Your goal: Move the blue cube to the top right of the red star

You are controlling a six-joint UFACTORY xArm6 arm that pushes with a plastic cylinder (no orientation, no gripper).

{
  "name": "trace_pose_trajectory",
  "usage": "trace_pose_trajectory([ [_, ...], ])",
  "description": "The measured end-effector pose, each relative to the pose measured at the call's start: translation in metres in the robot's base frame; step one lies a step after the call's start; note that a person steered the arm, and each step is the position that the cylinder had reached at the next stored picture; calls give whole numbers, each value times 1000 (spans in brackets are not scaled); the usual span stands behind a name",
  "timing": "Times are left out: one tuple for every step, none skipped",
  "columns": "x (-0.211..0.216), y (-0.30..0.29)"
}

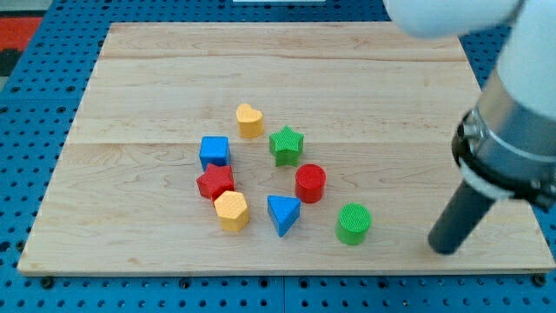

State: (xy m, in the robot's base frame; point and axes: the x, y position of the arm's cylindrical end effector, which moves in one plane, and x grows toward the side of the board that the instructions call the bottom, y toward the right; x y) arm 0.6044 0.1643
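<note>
The blue cube (215,152) touches the red star (215,183) at its top, not yet top right. My tip (444,249), with no claw to open or shut, stands far right of the star, so the push remains.

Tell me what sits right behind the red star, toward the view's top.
The blue cube sits there, touching the red star; the cube's lower edge is hidden by it. My tip is far off at the view's right.

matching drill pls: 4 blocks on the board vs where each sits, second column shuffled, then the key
1. blue cube
2. green cylinder
3. yellow heart
4. blue triangle

a. nearest my tip, to its left in the view
b. touching the red star, just above it
c. topmost block in the view
d. below the red cylinder, to its left

Pairs: 1-b, 2-a, 3-c, 4-d
</note>
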Motion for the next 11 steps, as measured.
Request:
trace_pose_trajectory([
  [-12,-56],
  [-39,-81],
  [-32,-76],
  [-44,-31],
  [-81,-11],
  [-119,35],
  [-138,55],
  [-142,56],
  [-142,56],
  [-142,56],
  [-121,58],
])
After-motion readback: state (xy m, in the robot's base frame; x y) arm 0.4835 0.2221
